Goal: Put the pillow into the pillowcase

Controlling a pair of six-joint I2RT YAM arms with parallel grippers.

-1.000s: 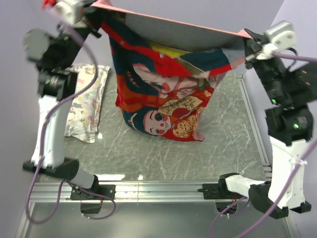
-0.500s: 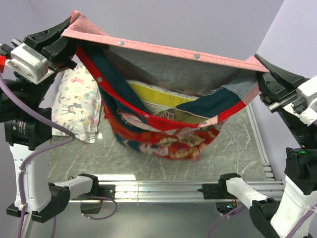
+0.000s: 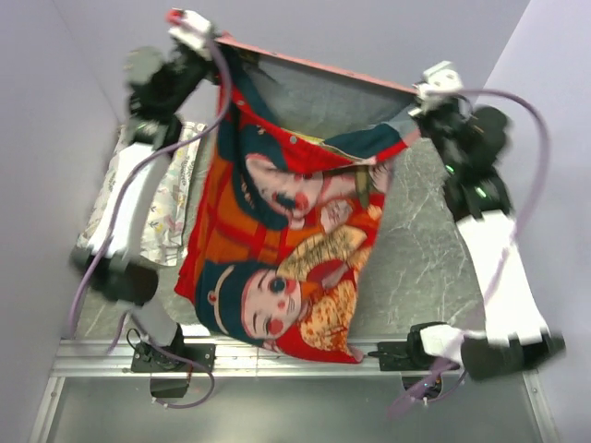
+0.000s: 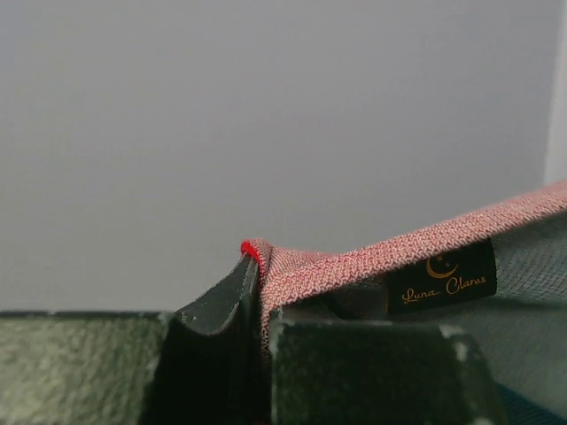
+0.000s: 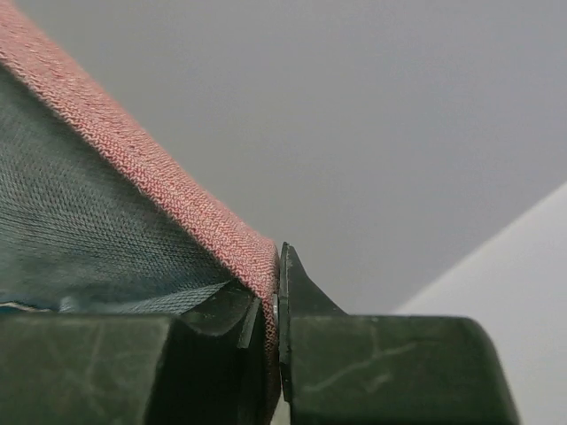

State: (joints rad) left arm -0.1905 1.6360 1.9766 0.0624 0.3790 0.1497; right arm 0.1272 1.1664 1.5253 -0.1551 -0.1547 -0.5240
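The red pillowcase [image 3: 286, 268], printed with cartoon children, hangs full length from its pink top hem, and its lower end reaches the table's front rail. My left gripper [image 3: 220, 41] is shut on the hem's left corner, and in the left wrist view the gripper [image 4: 257, 283] pinches the hem [image 4: 372, 266] beside a black label. At the hem's right corner my right gripper [image 3: 417, 94] is shut too. The right wrist view shows that gripper [image 5: 279, 283] clamping the pink hem [image 5: 133, 150]. The pillow is in view at the left.
A white animal-print pillow [image 3: 162, 194] lies on the grey marbled table [image 3: 425, 240] at the left, partly behind the left arm. An aluminium rail [image 3: 295, 355] carrying both arm bases runs along the near edge. Lilac walls close in on the back and both sides.
Both arms have swung down, still carrying the hem high. The case, sagging open with its own yellow-edged cloth showing inside, now hangs long and the pillow still shows at the left.
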